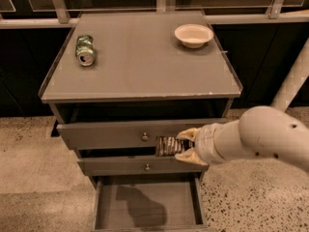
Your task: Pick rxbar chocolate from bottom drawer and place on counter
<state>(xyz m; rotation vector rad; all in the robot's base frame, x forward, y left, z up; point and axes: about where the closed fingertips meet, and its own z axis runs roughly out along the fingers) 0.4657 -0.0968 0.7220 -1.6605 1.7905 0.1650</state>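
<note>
Black-wrapped rxbar chocolate (167, 146) is pinched in the end effector (183, 145), hanging well above the open bottom drawer (178, 203). Carry step, I'd say: next it needs raising further onto the surface (145, 57).

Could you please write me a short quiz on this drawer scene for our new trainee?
1. True or false: the gripper is shut on the rxbar chocolate.
2. Fill in: besides the crushed green can, the counter bears a pale ____.
3. Where is the bar? A) on the counter B) in the bottom drawer C) held in front of the upper drawers.
Key: 1 true; 2 bowl; 3 C.
</note>
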